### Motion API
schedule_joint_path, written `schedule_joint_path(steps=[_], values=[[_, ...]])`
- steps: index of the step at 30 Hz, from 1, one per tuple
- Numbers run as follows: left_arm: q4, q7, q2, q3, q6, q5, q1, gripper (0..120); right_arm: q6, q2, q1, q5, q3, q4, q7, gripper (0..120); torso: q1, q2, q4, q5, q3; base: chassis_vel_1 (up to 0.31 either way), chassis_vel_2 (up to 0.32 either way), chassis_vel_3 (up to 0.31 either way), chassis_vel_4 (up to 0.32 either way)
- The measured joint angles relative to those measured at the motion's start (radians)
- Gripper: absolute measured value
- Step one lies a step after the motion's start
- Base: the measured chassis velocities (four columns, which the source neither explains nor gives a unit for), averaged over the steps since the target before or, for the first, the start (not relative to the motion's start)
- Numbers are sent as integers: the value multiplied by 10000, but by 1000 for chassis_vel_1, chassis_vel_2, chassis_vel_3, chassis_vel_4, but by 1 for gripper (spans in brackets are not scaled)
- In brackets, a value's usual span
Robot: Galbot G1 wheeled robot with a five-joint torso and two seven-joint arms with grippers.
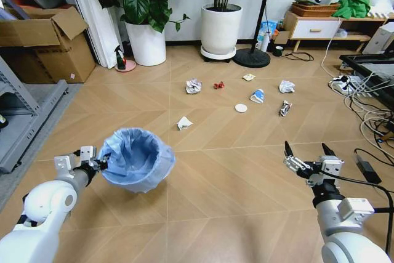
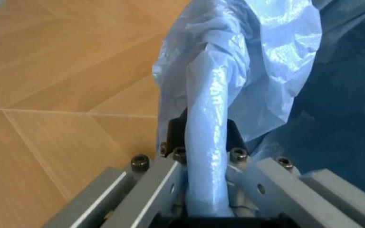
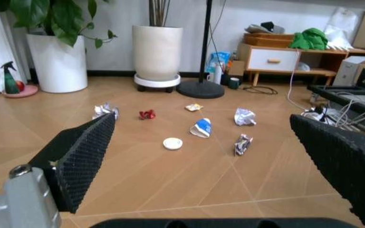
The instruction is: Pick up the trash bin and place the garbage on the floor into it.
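My left gripper (image 1: 102, 164) is shut on the rim of the trash bin (image 1: 136, 159), a small round bin lined with a light-blue bag (image 2: 233, 71), held low over the floor (image 1: 234, 170) at the left. My right gripper (image 1: 306, 152) stands open at the right, with nothing between its ribbed pads (image 3: 87, 152). The garbage lies ahead: a crumpled paper ball (image 1: 193, 85), a red wrapper (image 1: 218, 84), a yellowish wrapper (image 1: 249, 77), a blue-white crushed cup (image 1: 257, 96), a white lid (image 1: 241, 108), another paper ball (image 1: 286, 86), a printed crushed wrapper (image 1: 284, 108) and a white scrap (image 1: 184, 122).
Two big white plant pots (image 1: 221, 28) and a fan base (image 1: 251, 58) stand at the back wall. A green spray bottle (image 1: 119, 58) sits by the left pot. Cardboard boxes (image 1: 46, 44) and a grey shelf are at left; cables and a power strip (image 1: 345, 82) lie at right.
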Motion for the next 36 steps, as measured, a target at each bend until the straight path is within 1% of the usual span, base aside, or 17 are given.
schedule_joint_path(steps=[2, 3, 5, 10, 15, 27, 36], values=[[-319, -186, -168, -51, -10, 37, 197, 0, -11, 0, -17, -16, 12, 13, -2, 100, 0, 0, 1, 0, 0, 0, 0, 0, 0], [-319, -186, -168, -51, -10, 37, 197, 0, -11, 0, -17, -16, 12, 13, -2, 100, 0, 0, 1, 0, 0, 0, 0, 0, 0], [-705, -256, -403, -168, -59, 373, 513, 0, -22, -11, -48, -62, 59, 32, -6, 100, 0, 0, 1, -1, 0, 0, 0, 0, 0], [-1189, -138, -757, -403, -206, 1062, 1058, 0, -41, -39, -85, -97, 121, 74, -13, 100, -1, 0, 2, 0, -1, 0, 0, 0, 0], [-1564, -66, -953, -469, -229, 1259, 1408, 0, -63, -38, -99, -232, 108, 81, -62, 100, 0, 0, 1, 0, -1, 0, 0, 0, 0], [-1848, -7, -964, -440, -239, 1455, 1629, 0, -7, -28, -178, -327, 47, 109, -184, 100, -2, 0, 1, -1, -2, -15, 9, 9, -10], [-1960, -5, -974, -394, -250, 1489, 1656, 0, 15, -23, -176, -355, -14, 124, -197, 100, 0, -2, 1, 0, 0, -125, 113, 130, -129]])
